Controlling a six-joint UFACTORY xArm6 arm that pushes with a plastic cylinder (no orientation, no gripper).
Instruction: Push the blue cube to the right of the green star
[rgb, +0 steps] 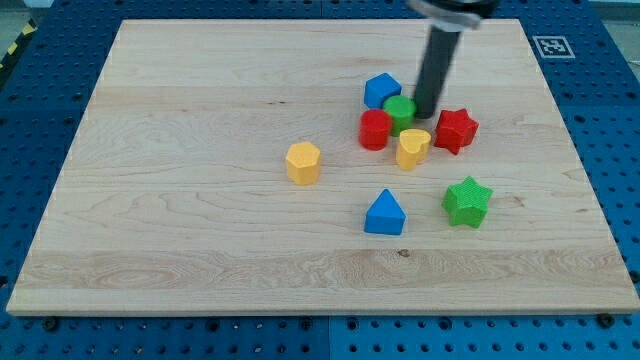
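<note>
The blue cube (381, 91) sits at the top of a tight cluster right of the board's centre. The green star (467, 201) lies apart, lower and to the right. My tip (426, 112) comes down from the view's top and rests just right of a green cylinder (401, 110), below and right of the blue cube. It stands between the green cylinder and a red star (455, 130).
A red cylinder (376, 130) and a yellow block (412, 148) complete the cluster. A blue triangular block (385, 213) lies left of the green star. A yellow hexagonal block (303, 162) sits near the centre of the wooden board (180, 200).
</note>
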